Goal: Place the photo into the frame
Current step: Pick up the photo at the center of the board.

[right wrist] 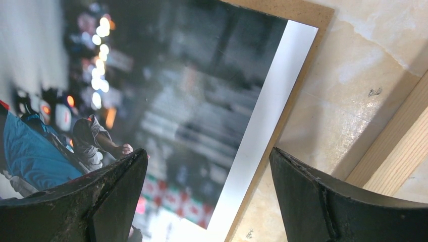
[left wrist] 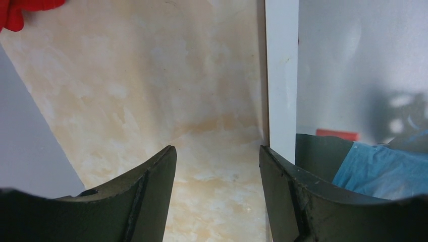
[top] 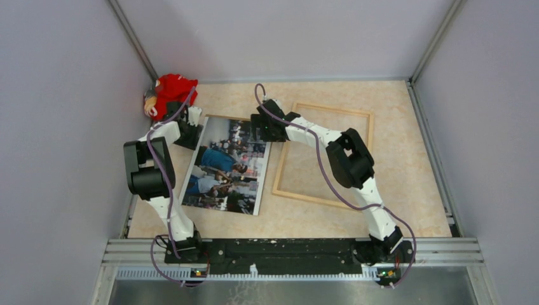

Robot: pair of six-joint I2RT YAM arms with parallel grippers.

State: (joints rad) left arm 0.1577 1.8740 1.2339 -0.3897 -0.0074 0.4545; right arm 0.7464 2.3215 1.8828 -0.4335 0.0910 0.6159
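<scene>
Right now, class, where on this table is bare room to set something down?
Bare: inside the frame, between frame and right wall, and the near strip in front of the photo. Crowded: far-left corner, with red toy, left claw and photo corner.

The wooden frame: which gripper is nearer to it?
Right. The right gripper is over the photo's right edge, just beside the frame; the left gripper is at the photo's left edge.

The top external camera looks steeply down from above and behind the arm bases point(top: 279, 251). Each wrist camera looks along its fingers point(left wrist: 146, 196), close to the table point(top: 407, 165). All views share the photo point(top: 225, 165).
</scene>
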